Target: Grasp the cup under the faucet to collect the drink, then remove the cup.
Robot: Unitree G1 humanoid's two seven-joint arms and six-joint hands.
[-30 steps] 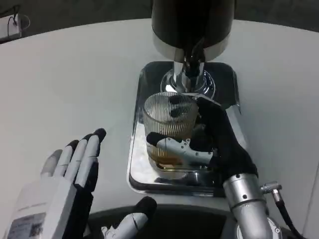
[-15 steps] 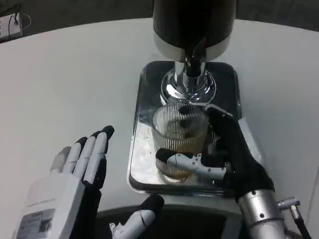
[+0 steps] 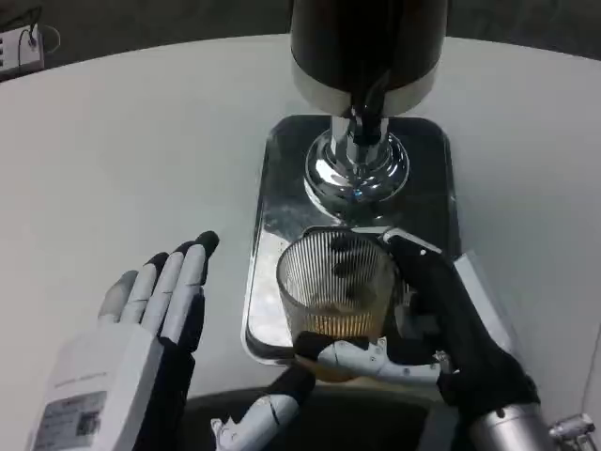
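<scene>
A ribbed clear glass cup with amber drink in its bottom sits at the near edge of the shiny metal drip tray. My right hand grips the cup from the right, its fingers wrapped around the far and near sides. The cup is well clear of the dark dispenser and its faucet, which stand at the tray's far end. My left hand hovers open over the white table to the left of the tray, fingers spread and pointing away from me.
The chrome faucet base stands on the tray behind the cup. White table extends to the left and far side. A small white object with a cable lies at the far left corner.
My right hand has drawn the cup toward me, from under the faucet to the tray's near edge. My left hand has stayed in about the same place.
</scene>
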